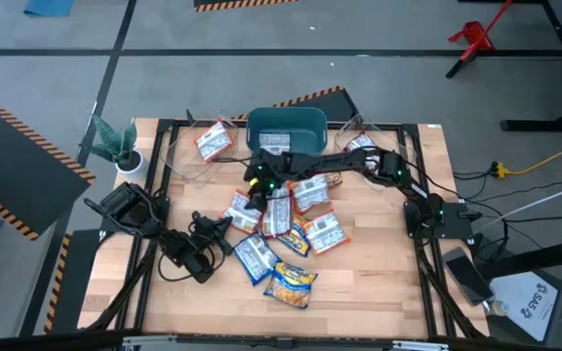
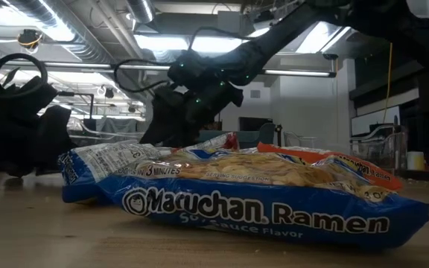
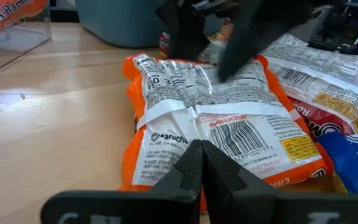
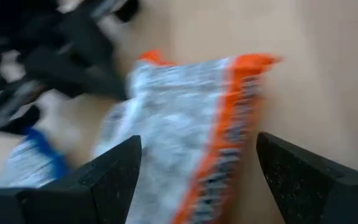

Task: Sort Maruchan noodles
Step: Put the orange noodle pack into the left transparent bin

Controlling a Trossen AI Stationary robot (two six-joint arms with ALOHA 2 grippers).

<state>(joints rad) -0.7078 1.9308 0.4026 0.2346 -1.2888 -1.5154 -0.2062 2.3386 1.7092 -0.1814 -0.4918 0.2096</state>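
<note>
Several Maruchan packets lie in a loose pile mid-table: orange-white, blue-white and yellow ones. My right gripper is open and reaches down over the far end of an orange-white packet that lies flat, printed back up. Its fingers stand on either side of that packet in the right wrist view. My left gripper is shut and sits low, just off the packet's near end. A blue soy-sauce packet fills the low view's foreground. My right gripper's open fingers come down from above at the far end of the orange-white packet, which lies flat on the table. I cannot tell whether they touch it.
A teal bin stands at the far edge with a packet inside. Clear containers flank it; the left one holds an orange packet, and the other is on the right. A small plant is at the far-left corner. Bare wood shows near right.
</note>
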